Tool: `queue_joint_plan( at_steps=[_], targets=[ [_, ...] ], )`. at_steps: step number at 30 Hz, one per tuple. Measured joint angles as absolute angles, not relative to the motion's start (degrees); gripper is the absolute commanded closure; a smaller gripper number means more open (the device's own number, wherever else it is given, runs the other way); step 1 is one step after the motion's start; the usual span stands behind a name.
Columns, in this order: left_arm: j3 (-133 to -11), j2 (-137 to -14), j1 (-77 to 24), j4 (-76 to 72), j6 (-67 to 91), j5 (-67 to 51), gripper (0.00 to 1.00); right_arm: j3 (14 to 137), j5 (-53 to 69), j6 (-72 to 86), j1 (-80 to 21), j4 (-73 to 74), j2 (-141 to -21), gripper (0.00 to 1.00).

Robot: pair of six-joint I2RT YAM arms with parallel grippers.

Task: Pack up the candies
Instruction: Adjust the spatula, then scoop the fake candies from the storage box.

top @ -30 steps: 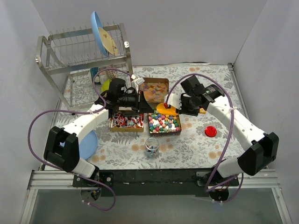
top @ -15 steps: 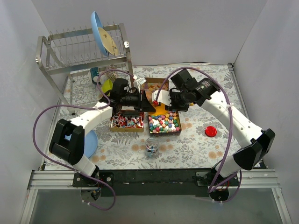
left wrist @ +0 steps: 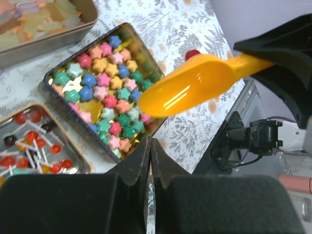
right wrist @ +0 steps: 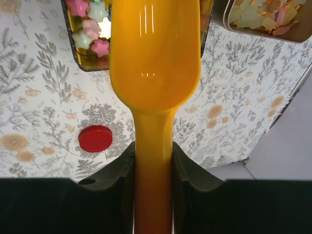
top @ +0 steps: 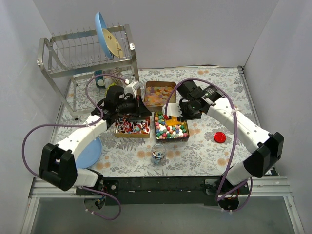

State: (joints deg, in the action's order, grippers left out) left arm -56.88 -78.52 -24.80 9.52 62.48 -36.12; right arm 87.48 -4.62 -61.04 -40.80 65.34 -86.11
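- Worktop (top: 204, 156): flowered cloth. A dish rack (top: 87, 63) stands at the far left corner and plays no part.
- Right arm: half a second back it had swung toward the far tin. It is now drawn in again, with the right gripper (right wrist: 154, 165) over the far edge of the middle tin. The claw is narrow, clamped on the handle of the orange scoop (left wrist: 190, 87).
- Left arm: it has pulled back leftward. The left gripper (left wrist: 150, 156) hangs over the far rim of the left tin, jaws pressed together with nothing between them.
- Tins, mid-worktop:
  - the middle tin (top: 171, 139) is full of star candies (left wrist: 105, 92);
  - the left tin (top: 131, 136), just beside it, holds the lollipops;
  - the far tin (top: 146, 92) holds the pale flat pieces (left wrist: 39, 19).
- Scoop: the bowl hovers above one end of the stars and is not dug in. Nothing shows riding on the faces I can see, but I cannot tell about the hollow side.
- Small clear jar (top: 158, 157): it sits toward the near edge, just in front of the middle tin. It has a little colour inside, too small to name.
- Red lid (top: 220, 137): it lies toward the right edge, well apart from the jar.
- Reading: with the scoop back over the stars and the left claw withdrawn, the way looks clear for a dip into that tin. Packing seems early, since the tins are full and the lid is off.
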Motion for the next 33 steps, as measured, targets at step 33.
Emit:
queue_joint_plan(
  at_steps=[33],
  targets=[
    [-36.0, -87.9, -26.3, -4.5, 67.6, -39.7, 1.0, 86.1, -32.2, -71.3, -45.1, 60.6, -103.7, 0.99]
  ],
)
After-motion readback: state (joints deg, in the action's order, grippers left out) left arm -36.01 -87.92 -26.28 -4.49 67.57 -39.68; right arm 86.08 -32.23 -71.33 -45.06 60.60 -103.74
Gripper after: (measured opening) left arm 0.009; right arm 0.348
